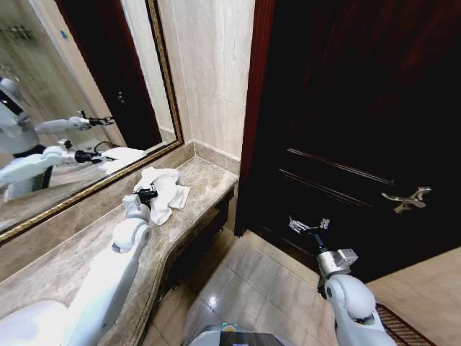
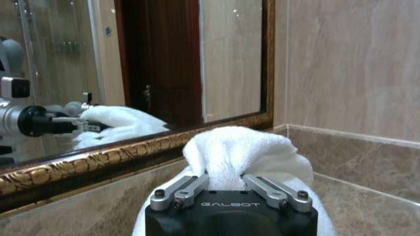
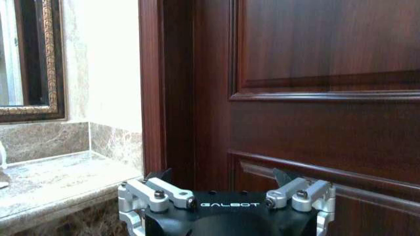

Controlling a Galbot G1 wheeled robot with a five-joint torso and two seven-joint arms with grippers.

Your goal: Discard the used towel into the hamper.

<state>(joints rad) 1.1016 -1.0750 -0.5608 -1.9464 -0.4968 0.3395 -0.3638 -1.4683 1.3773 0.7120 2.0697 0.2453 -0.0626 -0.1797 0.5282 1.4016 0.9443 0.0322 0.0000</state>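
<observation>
A crumpled white terry-cloth towel (image 1: 163,191) lies in a soft heap on the polished brown-veined marble counter (image 1: 72,252), toward its far end near the wall corner. The left gripper (image 1: 149,193) has its metal fingers (image 2: 190,188) closed on a raised fold of the towel (image 2: 239,157), the cloth bunching up between them in the left wrist view. Along the counter's back edge runs a large wall mirror in an ornate gilt carved frame (image 1: 86,189), just behind the towel; its glass reflects the robot's white arms and the towel. Beige marble wall panels (image 1: 212,72) meet the counter at a low marble upstand. The counter front curves outward above a shadowed recess, and the floor (image 1: 238,285) below is glossy beige tile. To the right stands a dark reddish-brown panelled wooden door (image 1: 360,130) with raised mouldings and an ornate curved brass lever handle (image 1: 407,198); its frame abuts the marble wall. The right gripper (image 1: 308,225) hangs in the air before the lower door panel, well apart from the towel and the counter, its fingers (image 3: 141,189) spread wide and holding nothing. A strip of dark patterned mat (image 1: 400,326) shows at the floor's lower right edge.
</observation>
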